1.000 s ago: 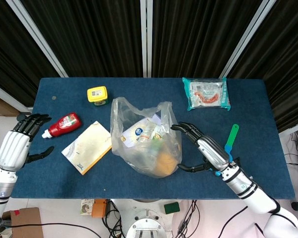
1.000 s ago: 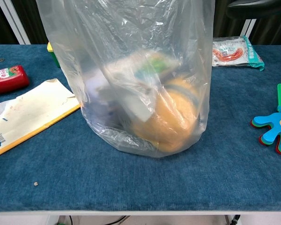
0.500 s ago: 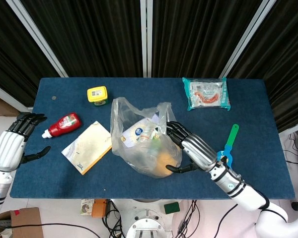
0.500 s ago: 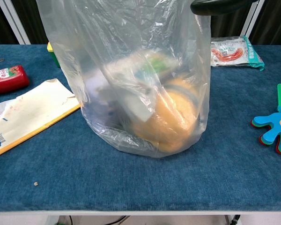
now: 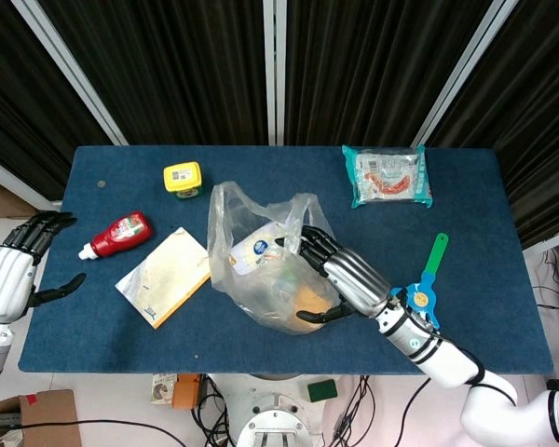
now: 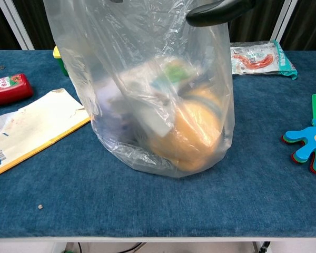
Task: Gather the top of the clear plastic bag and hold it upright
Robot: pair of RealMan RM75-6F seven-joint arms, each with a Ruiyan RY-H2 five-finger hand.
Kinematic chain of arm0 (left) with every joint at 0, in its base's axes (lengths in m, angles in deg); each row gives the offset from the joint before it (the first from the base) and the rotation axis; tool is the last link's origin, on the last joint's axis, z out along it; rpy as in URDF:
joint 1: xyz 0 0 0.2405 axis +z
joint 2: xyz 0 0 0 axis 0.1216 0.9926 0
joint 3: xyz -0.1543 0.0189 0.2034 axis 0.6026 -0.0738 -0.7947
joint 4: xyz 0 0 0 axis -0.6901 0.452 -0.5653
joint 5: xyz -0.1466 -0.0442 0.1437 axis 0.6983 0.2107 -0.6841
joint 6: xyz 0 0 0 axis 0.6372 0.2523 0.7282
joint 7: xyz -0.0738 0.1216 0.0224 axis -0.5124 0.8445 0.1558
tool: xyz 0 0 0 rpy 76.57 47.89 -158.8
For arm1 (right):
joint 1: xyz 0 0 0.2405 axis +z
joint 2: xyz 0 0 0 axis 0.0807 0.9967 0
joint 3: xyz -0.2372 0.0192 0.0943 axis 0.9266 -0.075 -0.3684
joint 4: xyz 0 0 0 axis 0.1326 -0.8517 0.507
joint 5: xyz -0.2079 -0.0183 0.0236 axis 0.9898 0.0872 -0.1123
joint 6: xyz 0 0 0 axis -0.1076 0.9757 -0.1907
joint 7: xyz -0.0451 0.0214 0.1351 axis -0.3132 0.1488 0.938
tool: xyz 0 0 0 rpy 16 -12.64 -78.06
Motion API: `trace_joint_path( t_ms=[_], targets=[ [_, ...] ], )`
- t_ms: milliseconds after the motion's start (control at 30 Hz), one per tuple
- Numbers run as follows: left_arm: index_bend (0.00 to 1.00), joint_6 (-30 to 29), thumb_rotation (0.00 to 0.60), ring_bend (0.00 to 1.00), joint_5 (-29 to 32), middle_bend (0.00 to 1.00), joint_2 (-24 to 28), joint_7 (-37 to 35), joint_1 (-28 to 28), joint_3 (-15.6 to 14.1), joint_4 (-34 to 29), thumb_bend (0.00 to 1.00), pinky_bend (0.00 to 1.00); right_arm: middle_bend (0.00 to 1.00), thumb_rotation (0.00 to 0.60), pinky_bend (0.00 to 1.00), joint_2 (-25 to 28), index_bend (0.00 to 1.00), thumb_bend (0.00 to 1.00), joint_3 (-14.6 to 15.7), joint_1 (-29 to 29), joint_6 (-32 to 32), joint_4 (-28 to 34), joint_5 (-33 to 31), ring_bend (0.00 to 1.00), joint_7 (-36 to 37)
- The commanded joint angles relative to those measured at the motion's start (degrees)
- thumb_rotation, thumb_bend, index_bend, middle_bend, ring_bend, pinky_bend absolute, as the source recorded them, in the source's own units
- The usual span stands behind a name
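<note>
The clear plastic bag [image 5: 256,270] stands upright at mid-table with a yellow-orange item and packets inside, and its top [image 5: 261,200] hangs loose and ungathered. In the chest view the bag [image 6: 147,100] fills the middle. My right hand [image 5: 340,276] lies against the bag's upper right side with its fingers spread and nothing held. One dark finger [image 6: 216,10] shows at the bag's top edge in the chest view. Off the table's left edge, far from the bag, my left hand [image 5: 14,272] hangs open.
Left of the bag lie a red ketchup bottle [image 5: 119,233], a yellow booklet [image 5: 165,276] and a small yellow box [image 5: 183,177]. A sausage packet [image 5: 387,175] sits at the back right. A blue and green hand clapper [image 6: 310,142] lies right of the bag.
My right hand has moved left from beside the bag onto its upper right side, pushing the plastic in. My left hand has drifted further left, off the table.
</note>
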Motion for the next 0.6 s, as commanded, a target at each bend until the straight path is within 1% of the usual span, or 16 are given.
trace_joint_path(
  t_ms=[33,133,267,467,567,600],
  targets=[
    [0.20,-0.1,0.600,0.15,0.0,0.19,0.1,0.0,0.1,0.0,0.0,0.15,0.26,0.10,0.572,0.00,-2.4,0.09,0.13,-0.6,0.0,2.2,-2.3,0.5,0.00,2.4],
    [0.20,-0.1,0.600,0.15,0.2,0.19,0.2,0.0,0.1,0.1,0.0,0.15,0.26,0.10,0.562,0.00,-3.6,0.09,0.13,-0.9,0.0,2.5,-3.3,-0.8,0.00,6.0],
    [0.20,0.1,0.600,0.15,0.2,0.19,0.3,0.1,0.0,0.2,-0.1,0.15,0.26,0.11,0.564,0.00,-4.4,0.08,0.13,-1.5,1.1,0.2,-3.7,-3.1,0.00,12.5],
    [0.20,0.0,0.600,0.15,0.1,0.19,0.4,0.6,0.1,0.3,-0.4,0.15,0.26,0.11,0.565,0.00,-5.8,0.08,0.12,-1.2,2.0,-1.5,-5.5,-2.9,0.00,19.3],
    [0.20,0.2,0.600,0.15,0.3,0.19,0.5,0.6,0.1,0.3,-0.5,0.16,0.26,0.11,0.564,0.00,-6.5,0.05,0.12,-1.1,2.3,-2.4,-5.7,-3.5,0.00,24.8],
    [0.20,0.3,0.600,0.15,0.3,0.19,0.5,0.6,0.0,0.3,-0.4,0.16,0.26,0.11,0.564,0.00,-6.7,0.05,0.13,-1.3,2.3,-2.7,-5.7,-3.7,0.00,27.7]
  ],
)
